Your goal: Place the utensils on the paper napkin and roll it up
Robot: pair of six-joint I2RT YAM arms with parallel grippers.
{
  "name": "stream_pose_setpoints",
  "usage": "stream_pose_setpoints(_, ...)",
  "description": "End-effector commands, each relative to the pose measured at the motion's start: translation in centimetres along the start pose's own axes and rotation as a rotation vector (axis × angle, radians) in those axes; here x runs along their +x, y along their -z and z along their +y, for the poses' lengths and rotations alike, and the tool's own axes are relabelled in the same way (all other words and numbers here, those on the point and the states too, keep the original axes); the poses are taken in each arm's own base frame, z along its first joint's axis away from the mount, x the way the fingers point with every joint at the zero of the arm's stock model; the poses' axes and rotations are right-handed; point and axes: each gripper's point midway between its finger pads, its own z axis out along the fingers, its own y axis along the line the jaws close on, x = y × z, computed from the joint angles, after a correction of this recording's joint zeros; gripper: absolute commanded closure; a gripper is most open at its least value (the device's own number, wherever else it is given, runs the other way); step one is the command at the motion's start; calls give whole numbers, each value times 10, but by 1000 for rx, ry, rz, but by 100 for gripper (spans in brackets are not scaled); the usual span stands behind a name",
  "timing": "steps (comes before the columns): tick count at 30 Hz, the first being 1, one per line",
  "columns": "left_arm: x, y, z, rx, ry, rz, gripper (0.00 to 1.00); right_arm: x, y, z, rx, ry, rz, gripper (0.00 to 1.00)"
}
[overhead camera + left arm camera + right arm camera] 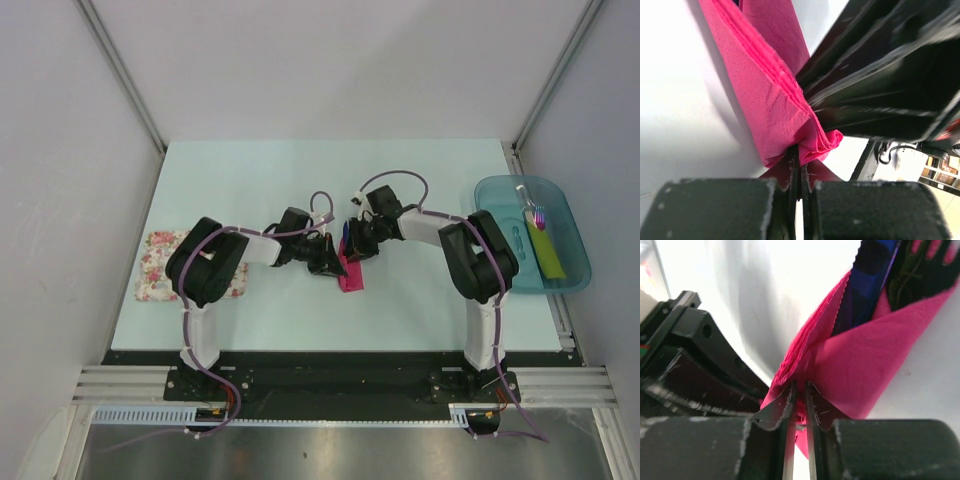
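Note:
The magenta paper napkin [349,272] lies folded into a narrow strip at the table's middle. My left gripper [328,262] is shut on its left edge; the pinched folds show in the left wrist view [775,95]. My right gripper [356,250] is slightly open at the napkin [860,365] from the right. A dark blue utensil [867,285] and a black fork [920,275] stick out of the napkin's far end. The blue piece also shows in the top view [345,232].
A floral cloth [165,262] lies at the left under the left arm. A blue tray [545,200] at the right edge holds a yellow-green strip [547,252] and a white-handled brush [530,205]. The two grippers are nearly touching.

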Motion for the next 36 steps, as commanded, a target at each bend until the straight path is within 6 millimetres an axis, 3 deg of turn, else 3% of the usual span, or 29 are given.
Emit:
stream_pose_setpoints(1,9,-5,29,-111,-3,16,100,-20,33,23,-104,5,-47,83)
stream_pose_setpoints(6,6,-5,24,-96,-18,10,100,-14,40,18,-152,-42,-30,84)
stream_pose_setpoints(19,1,-3,15,-72,-44,-5,100,2,11,-19,-93,-97,12,92)
stream_pose_setpoints(30,-25,8,-60,98,-154,-90,100,20,1,-44,-4,-124,47,99)
stream_pose_setpoints(36,-22,-2,-77,151,-179,-83,100,22,0,-47,5,-133,51,100)
